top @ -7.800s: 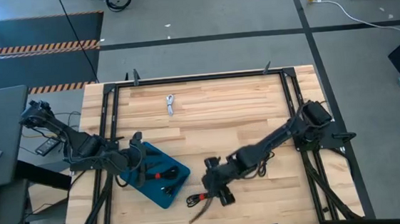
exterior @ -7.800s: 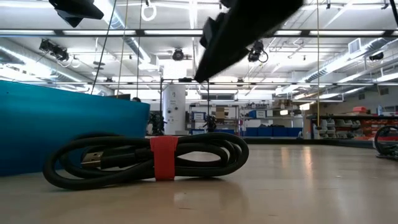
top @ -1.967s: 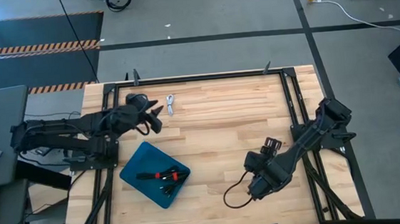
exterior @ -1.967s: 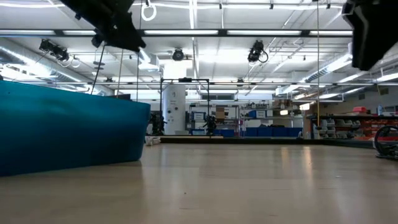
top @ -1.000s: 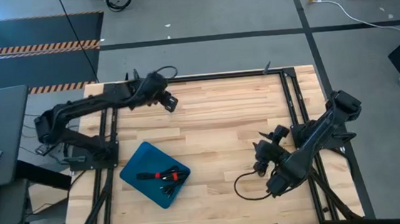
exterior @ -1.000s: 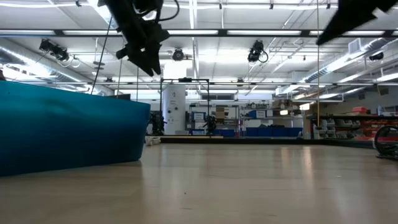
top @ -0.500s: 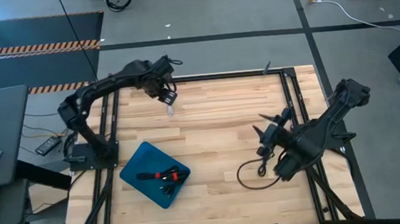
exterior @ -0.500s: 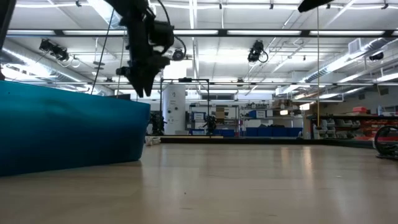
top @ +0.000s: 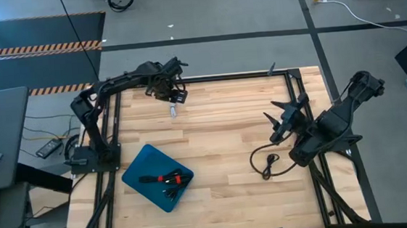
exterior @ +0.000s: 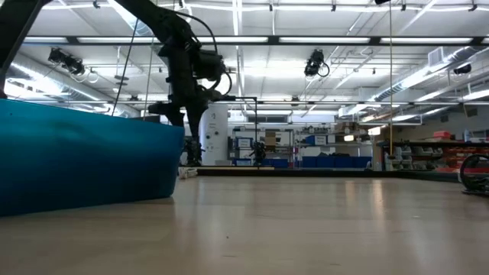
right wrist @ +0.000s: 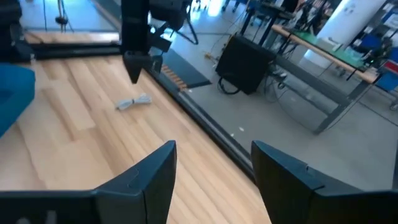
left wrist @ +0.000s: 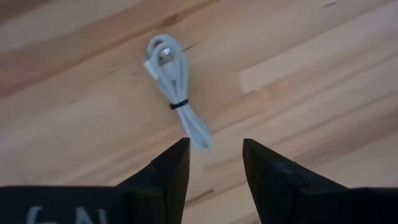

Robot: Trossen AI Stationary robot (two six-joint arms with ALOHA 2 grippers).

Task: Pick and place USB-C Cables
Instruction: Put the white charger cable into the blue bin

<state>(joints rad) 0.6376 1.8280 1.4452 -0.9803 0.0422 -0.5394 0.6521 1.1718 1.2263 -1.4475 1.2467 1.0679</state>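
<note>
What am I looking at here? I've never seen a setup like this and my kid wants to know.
Two robot arms work at a wooden table. One picture looks straight down, one level across the tabletop, and one comes from each wrist. The left gripper hovers open over a white-grey cable on the wood, holding nothing. The right gripper, open and empty, is raised at the table's right side. A blue tray holds bundled black cables. One loose black cable hangs from the right arm.

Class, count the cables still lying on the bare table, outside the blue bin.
1: a white cable under the left end effector. More lie in the bin.
</note>
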